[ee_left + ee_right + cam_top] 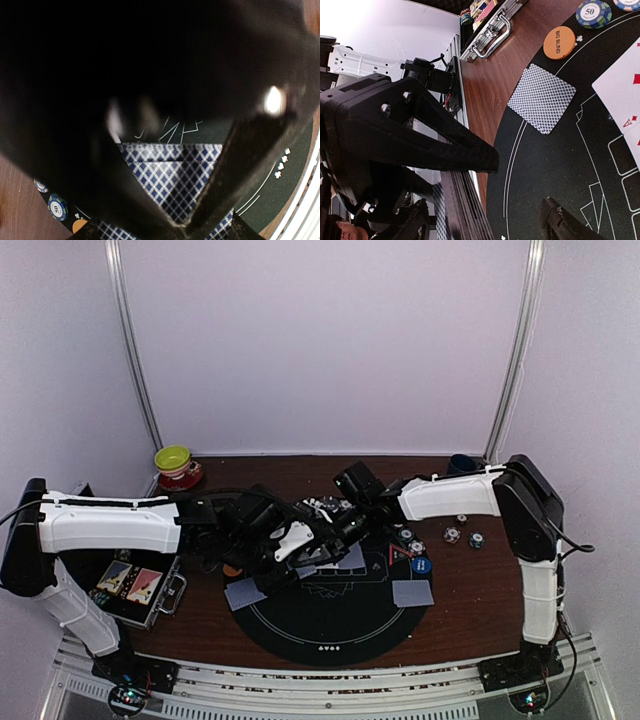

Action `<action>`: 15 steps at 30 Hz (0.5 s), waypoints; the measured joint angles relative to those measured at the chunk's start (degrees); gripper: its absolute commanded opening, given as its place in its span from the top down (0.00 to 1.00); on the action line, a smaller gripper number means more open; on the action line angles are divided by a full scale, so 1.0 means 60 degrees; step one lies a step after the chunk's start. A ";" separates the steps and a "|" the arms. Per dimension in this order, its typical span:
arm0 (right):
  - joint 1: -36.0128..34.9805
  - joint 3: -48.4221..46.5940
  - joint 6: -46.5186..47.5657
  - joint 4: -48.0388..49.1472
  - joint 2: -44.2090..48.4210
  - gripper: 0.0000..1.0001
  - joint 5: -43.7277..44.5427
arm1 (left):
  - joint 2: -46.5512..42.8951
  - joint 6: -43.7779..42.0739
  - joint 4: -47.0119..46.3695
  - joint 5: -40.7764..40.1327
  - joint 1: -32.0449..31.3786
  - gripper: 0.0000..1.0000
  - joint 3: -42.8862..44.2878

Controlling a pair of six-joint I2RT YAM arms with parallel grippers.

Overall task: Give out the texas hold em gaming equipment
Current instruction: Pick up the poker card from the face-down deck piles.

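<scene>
At far left of the table [480, 600], an open metal case [172, 592] is being kept near the front edge, with picture cards lying in it. Behind it, at the back edge, a yellow-green bowl [173, 457] is being carried on a red saucer [185, 480].

Just right of the case, an orange disc button [559, 42], lettered BIG BLIND, is being supported by the rim of the black round mat [325, 630]. A blue-and-green chip [593, 12] marked 50 is being shown close by. One face-down card [541, 98] is being shown lying across the mat's left rim, partly on the wood.

Over the mat's centre, the deck of cards [167, 175] is being pinched by the left gripper [183, 224], whose fingers are drawn together on the lattice-backed stack. The right gripper [520, 185] is being held just beside that deck, jaws spread wide and gripping nothing. Face-up cards [622, 80] are being displayed on the mat below.

Further right, a second face-down card [413, 592] is being borne by the mat's right part. A red triangle marker [398, 553] and a blue disc button [420, 565] are being kept at the mat's right rim. Loose poker chips [452, 535] are being shown scattered on the wood beyond. At the back, a dark blue mug [460, 462] is being partly hidden by the right arm.
</scene>
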State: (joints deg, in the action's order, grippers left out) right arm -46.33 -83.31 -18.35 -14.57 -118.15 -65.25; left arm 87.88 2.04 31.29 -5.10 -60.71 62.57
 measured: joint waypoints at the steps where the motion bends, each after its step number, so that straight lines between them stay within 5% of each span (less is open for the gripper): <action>1: -0.0018 0.0000 -0.0029 0.0040 -0.0033 0.27 -0.0007 | 0.0000 0.0000 0.0000 0.0000 0.0000 0.35 0.0000; 15: 0.0124 -0.0080 -0.0146 0.0040 -0.0299 0.44 0.0087 | 0.0106 0.0000 -0.0069 -0.0047 0.0000 0.34 0.0000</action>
State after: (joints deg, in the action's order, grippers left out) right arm -45.58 -83.79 -19.22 -14.33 -119.94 -64.73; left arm 88.51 2.04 30.87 -5.39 -60.71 62.57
